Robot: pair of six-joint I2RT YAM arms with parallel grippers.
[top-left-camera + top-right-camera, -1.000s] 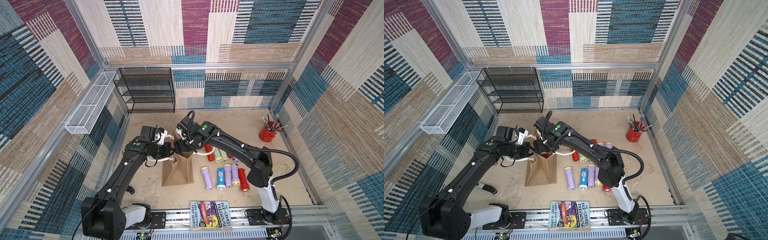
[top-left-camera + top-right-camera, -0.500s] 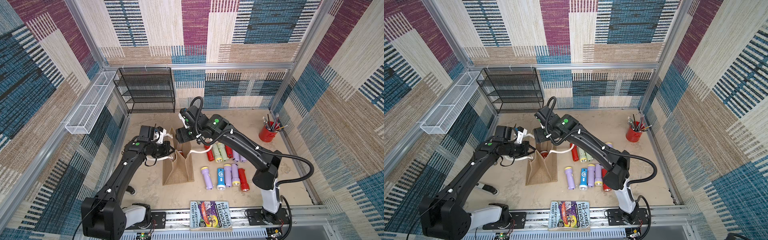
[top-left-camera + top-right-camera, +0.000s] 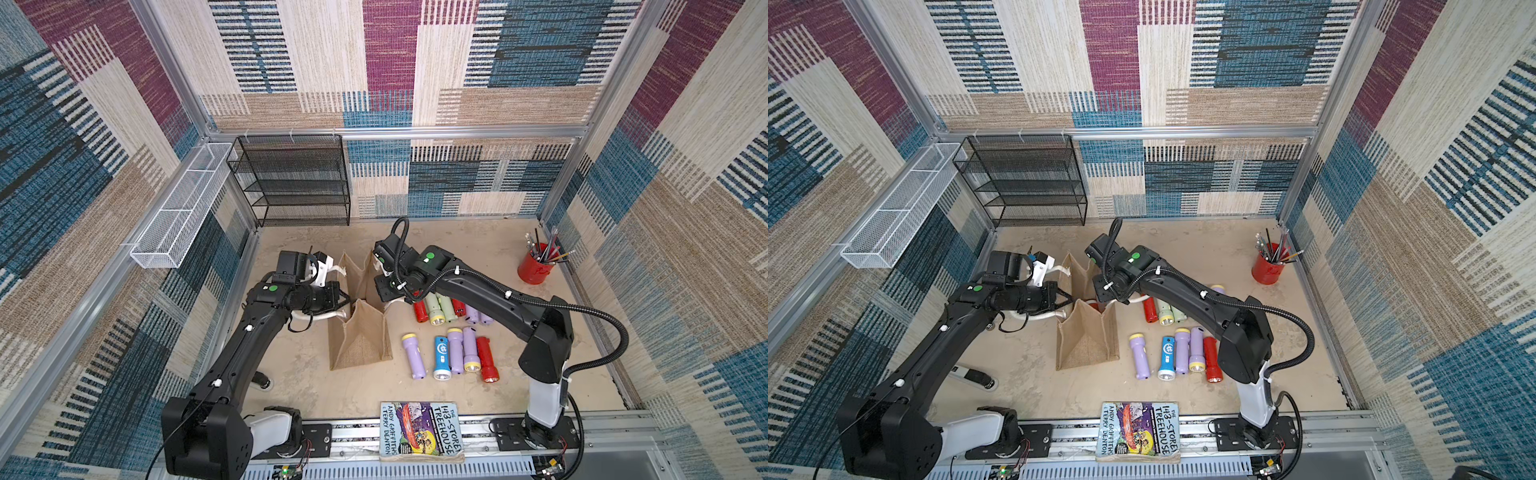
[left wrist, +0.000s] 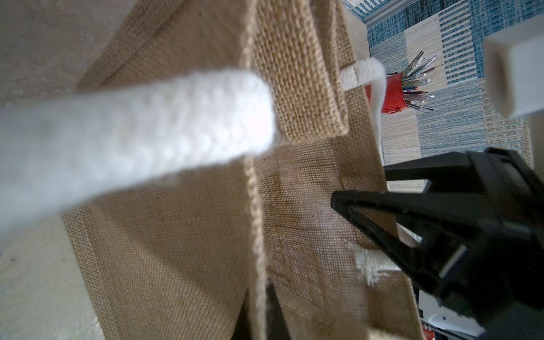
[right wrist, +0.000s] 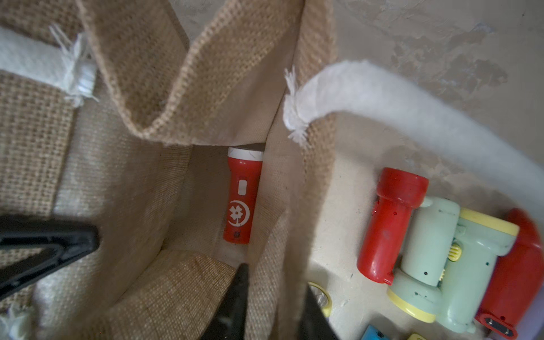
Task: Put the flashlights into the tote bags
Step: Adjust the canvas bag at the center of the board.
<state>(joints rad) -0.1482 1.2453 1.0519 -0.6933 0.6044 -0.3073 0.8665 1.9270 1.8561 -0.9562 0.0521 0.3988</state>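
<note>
Right now the bag (image 3: 360, 340) stands open on the table (image 3: 316, 386), left of centre. The left gripper (image 3: 1070, 300) is clamped on the bag's left rim. The right gripper (image 5: 273, 279) sits at the right rim, its 2 fingers (image 5: 232, 300) on either side of that wall and closing on it. 1 red flashlight (image 5: 242, 197) lies flat on the bag's bottom. Just right of the bag, a row of 5 flashlights (image 3: 455, 351) lies on the table: 3 lilac, 1 blue, 1 red. Farther back, a cluster (image 3: 436, 311) of red, pale green and lilac ones lies partly under the right arm. A red cup (image 3: 536, 268) of pencils stands far right. A book (image 3: 420, 430) lies at the near edge.
</note>
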